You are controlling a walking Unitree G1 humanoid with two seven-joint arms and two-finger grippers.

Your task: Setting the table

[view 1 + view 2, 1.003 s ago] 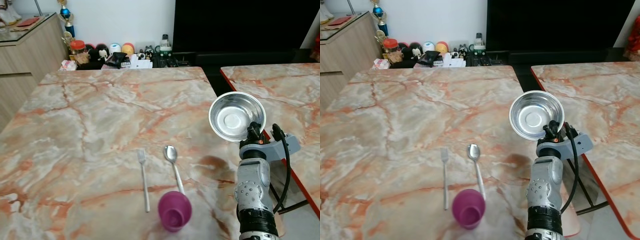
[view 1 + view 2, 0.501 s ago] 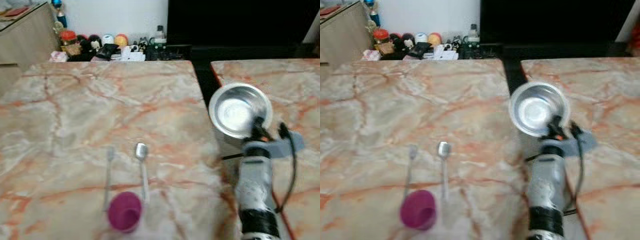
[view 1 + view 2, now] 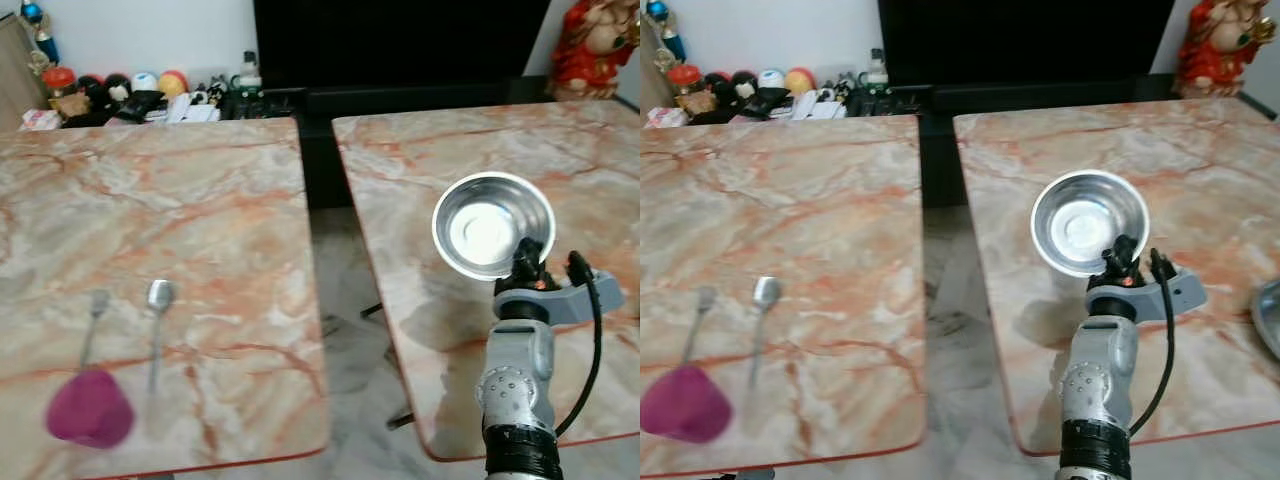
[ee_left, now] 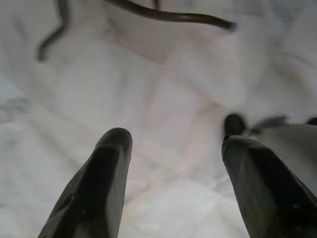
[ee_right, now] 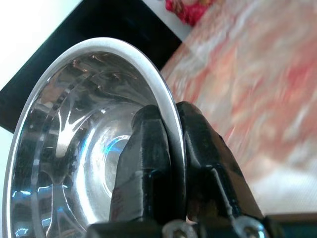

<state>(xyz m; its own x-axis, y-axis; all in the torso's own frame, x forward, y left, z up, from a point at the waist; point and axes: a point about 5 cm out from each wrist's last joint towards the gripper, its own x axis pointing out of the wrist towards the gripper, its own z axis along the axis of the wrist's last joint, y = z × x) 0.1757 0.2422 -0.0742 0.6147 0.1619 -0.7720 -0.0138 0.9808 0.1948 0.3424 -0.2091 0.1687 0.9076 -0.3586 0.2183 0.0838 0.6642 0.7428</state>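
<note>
A steel bowl (image 3: 492, 224) is held by its rim, pinched between the fingers of the right gripper (image 5: 168, 134), and is raised above the near part of the right-hand marble table (image 3: 420, 170), its hollow tilted toward the camera. On the left-hand marble table (image 3: 150, 210), set apart by a narrow gap, a fork (image 3: 92, 322) and a spoon (image 3: 157, 322) are laid side by side, with a purple cup (image 3: 88, 408) just in front of them near the edge. The left gripper (image 4: 173, 168) is seen spread wide over pale floor, with nothing between its fingers.
</note>
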